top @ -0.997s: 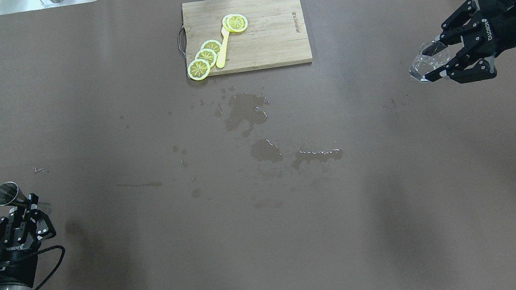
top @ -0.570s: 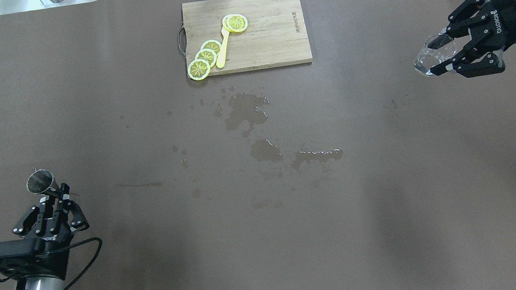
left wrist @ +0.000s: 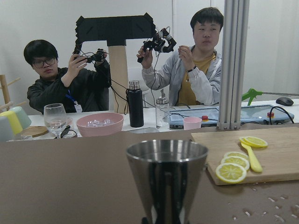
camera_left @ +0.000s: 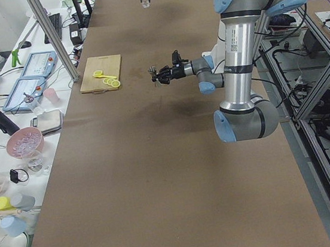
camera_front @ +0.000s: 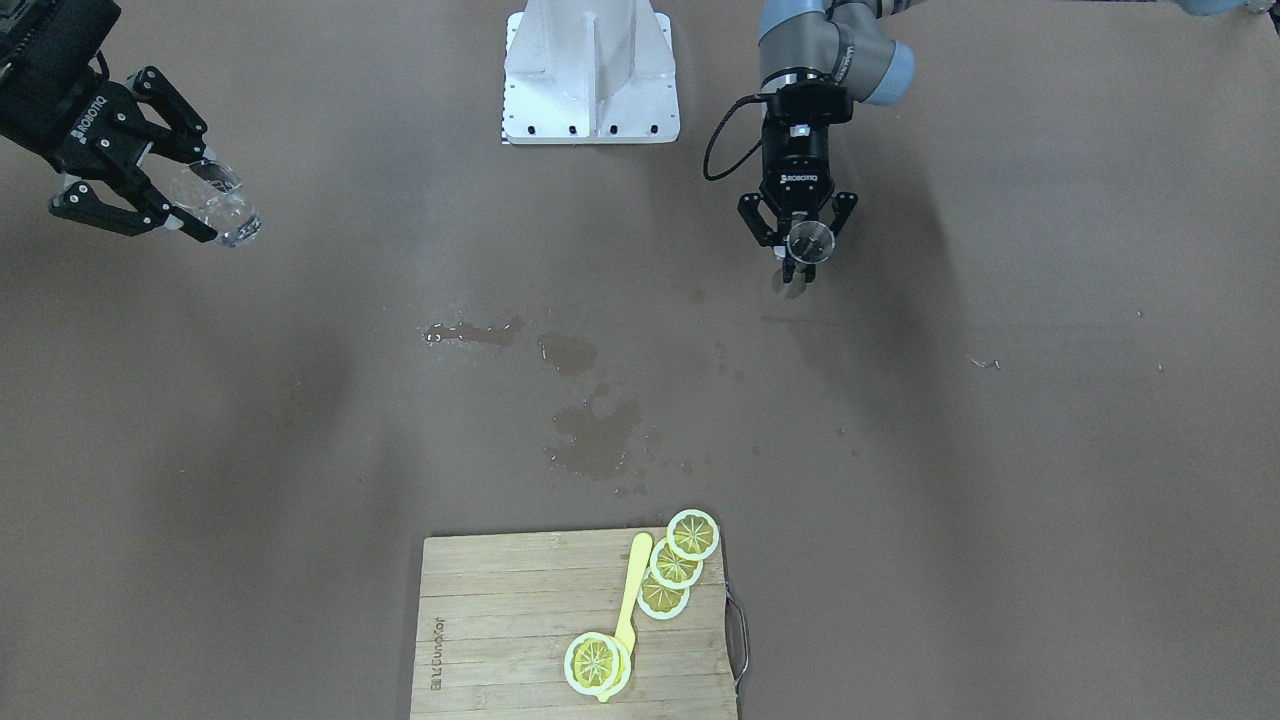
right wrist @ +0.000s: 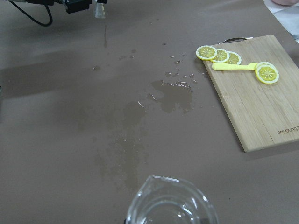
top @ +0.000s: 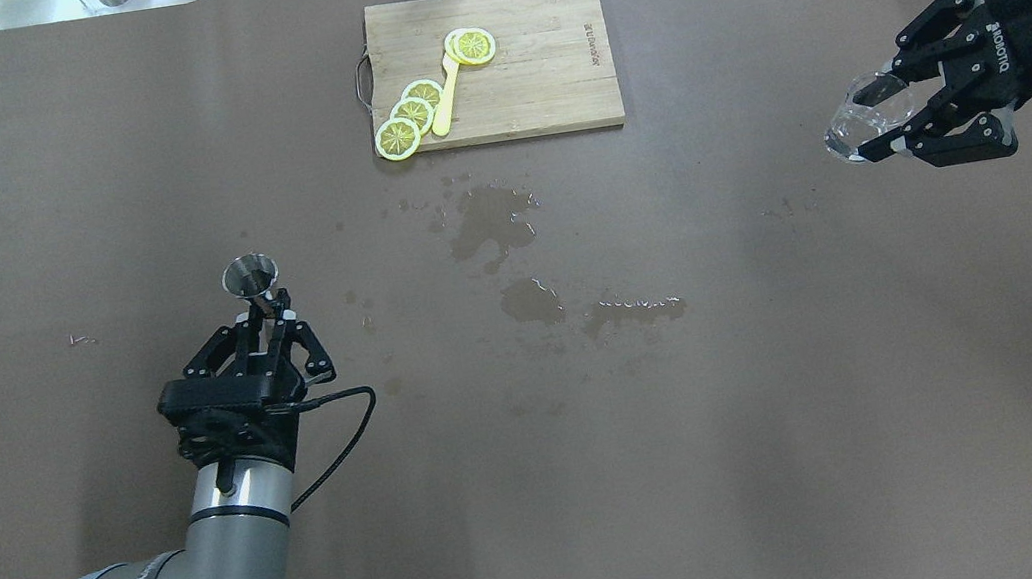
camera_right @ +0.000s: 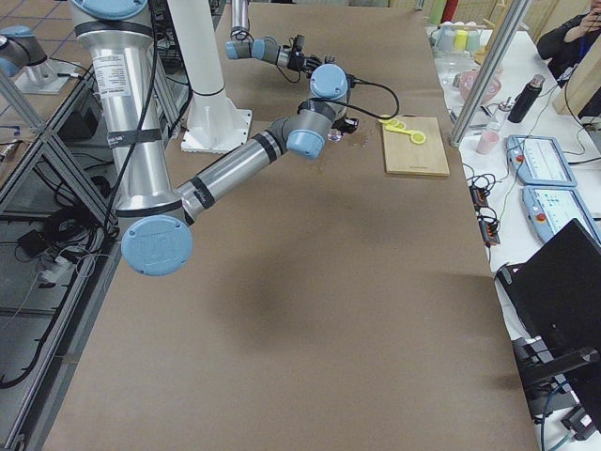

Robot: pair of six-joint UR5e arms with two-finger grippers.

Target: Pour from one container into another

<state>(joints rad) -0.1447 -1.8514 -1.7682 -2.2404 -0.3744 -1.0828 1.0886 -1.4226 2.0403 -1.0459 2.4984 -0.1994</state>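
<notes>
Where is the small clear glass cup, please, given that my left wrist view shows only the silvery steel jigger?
Observer: The right gripper holds the small clear glass cup between its fingers, out near the right end of the brown table.
Operator: Thank you. Is the silvery steel jigger resting on the table?
Observer: No. The exterior left view shows the left gripper holding it clear of the surface.

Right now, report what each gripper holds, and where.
Left gripper: steel jigger, near its waist. Right gripper: glass cup, by its sides.
</notes>
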